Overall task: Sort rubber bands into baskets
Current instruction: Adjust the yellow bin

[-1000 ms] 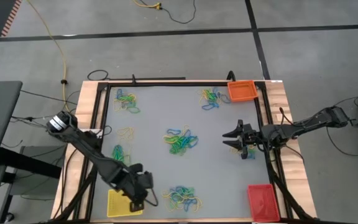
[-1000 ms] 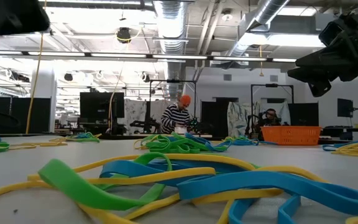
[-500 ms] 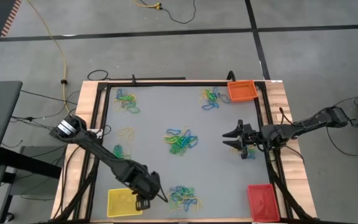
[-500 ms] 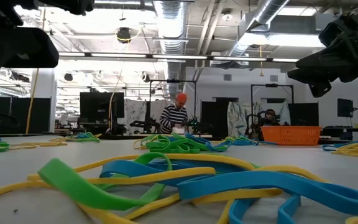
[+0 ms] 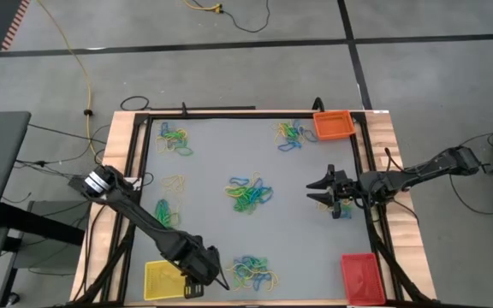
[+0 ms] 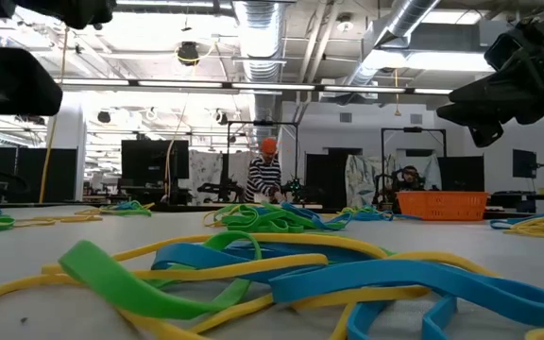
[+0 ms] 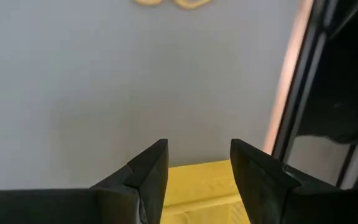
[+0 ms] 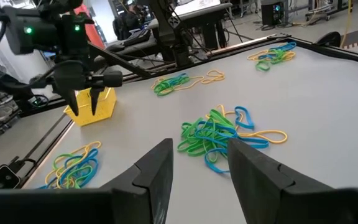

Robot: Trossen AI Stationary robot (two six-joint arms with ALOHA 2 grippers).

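Thin rubber bands (image 5: 249, 193) are lying in tangles on the smooth grey tabletop (image 5: 212, 162). The left hand (image 7: 196, 163) is gaping empty over the yellow basket (image 7: 194, 186); the right hand (image 8: 199, 168) is gaping empty too.

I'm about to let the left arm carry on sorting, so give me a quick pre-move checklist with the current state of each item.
1. left gripper open and empty: ok.
2. It sits over the yellow basket: ok.
3. Bands already inside that basket: cannot tell.
4. Nearest rubber band pile lies loose on the table beside the basket: ok.
5. right gripper open, empty, waiting at the table's right side: ok.
6. orange basket and red basket unobstructed: ok.
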